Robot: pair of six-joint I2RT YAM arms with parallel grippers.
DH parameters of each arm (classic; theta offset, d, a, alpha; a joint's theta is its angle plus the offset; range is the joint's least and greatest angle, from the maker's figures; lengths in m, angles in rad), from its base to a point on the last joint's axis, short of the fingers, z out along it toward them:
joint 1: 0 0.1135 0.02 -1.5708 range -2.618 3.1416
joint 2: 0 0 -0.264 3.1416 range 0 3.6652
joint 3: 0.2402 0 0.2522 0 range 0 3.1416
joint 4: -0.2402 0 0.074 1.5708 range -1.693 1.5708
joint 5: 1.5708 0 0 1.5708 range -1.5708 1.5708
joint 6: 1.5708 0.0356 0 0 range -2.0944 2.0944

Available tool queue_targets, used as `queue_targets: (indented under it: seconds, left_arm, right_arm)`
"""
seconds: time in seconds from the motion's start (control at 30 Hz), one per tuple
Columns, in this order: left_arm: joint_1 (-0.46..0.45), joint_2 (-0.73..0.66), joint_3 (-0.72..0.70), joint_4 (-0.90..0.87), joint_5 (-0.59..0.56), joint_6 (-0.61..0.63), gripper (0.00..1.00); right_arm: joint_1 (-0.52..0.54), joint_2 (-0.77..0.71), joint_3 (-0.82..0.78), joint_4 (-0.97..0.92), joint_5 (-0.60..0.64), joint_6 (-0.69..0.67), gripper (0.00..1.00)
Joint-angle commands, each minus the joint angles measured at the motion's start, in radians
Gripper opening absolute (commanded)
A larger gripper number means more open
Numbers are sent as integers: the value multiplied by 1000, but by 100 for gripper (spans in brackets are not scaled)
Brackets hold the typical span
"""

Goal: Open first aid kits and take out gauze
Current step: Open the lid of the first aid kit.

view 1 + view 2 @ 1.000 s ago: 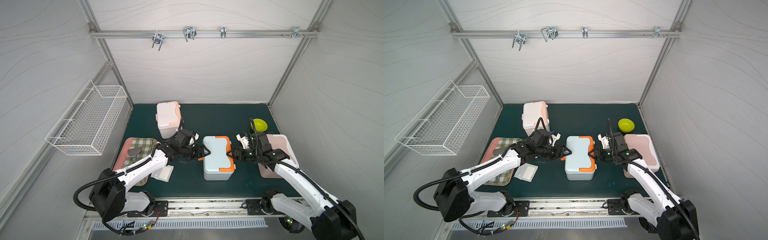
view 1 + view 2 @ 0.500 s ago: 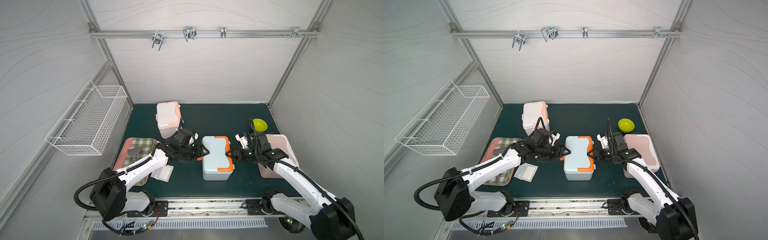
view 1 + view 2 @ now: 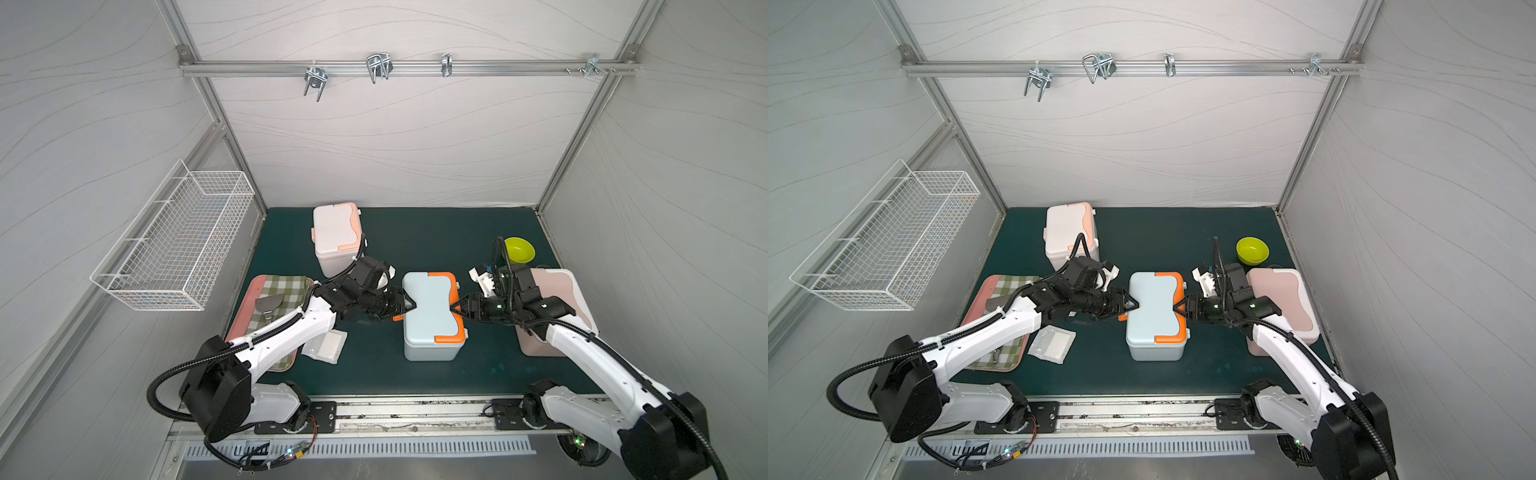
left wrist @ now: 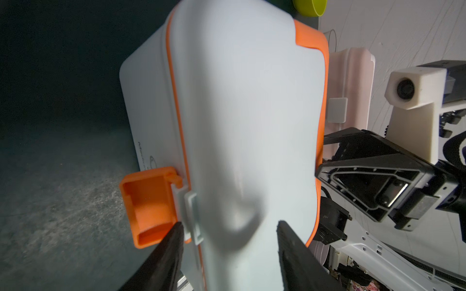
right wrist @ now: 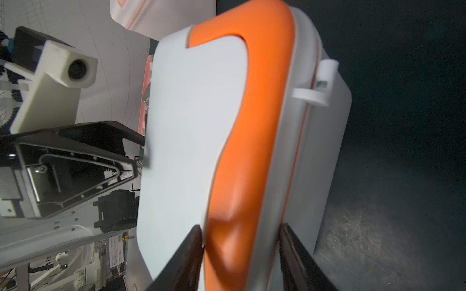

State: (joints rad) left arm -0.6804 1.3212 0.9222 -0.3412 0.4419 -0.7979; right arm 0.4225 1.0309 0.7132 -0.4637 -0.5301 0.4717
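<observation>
The pale blue rounded plastic box with orange trim [image 3: 430,307] is seen at the centre of both top views, lid down, with an arm at each side. The left gripper [image 4: 228,224] is set across the lid's edge, just beside the orange plastic clasp [image 4: 148,209], which is judged to be swung out because its hollow side is shown. The jaws stand part-way apart, and whether the lid is pinched cannot be told. The right gripper [image 5: 242,228] stands part-way open across the orange-trimmed rim on the opposite side. One clear crinkly pouch of white gauze [image 3: 328,345] lies on the dark green mat [image 3: 415,232], at the lower left of the blue box. No other gauze is visible.

Should any catch remain engaged, the whole box would be lifted or tipped rather than opened. Should the right gripper's outer finger bear on the body below the seam, the lid would be pinned shut. The clasp could be snagged by the left finger beside it. By uneven pulls the box could be twisted or slid toward the dusty pink plastic box [image 3: 557,286] at the right.
</observation>
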Motion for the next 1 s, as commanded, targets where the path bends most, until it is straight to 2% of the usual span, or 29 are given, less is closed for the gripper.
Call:
queue_targets:
  seconds: [0.0, 0.23, 0.33, 0.53, 0.97]
  left_arm:
    - [-3, -13, 61, 31, 1, 27, 59]
    - [-4, -13, 67, 11, -15, 38, 58]
    - [-3, -4, 64, 26, 1, 34, 61]
    - [0, 15, 47, 111, 88, -6, 70]
    - [67, -53, -46, 351, 265, -152, 70]
  right_arm:
    - [20, 14, -13, -32, -24, -15, 49]
    - [21, 12, -14, -36, -20, -15, 49]
    - [22, 12, -15, -35, -21, -15, 49]
    - [41, 28, -11, -14, -32, -6, 53]
    - [107, 74, 23, 28, -16, 32, 55]
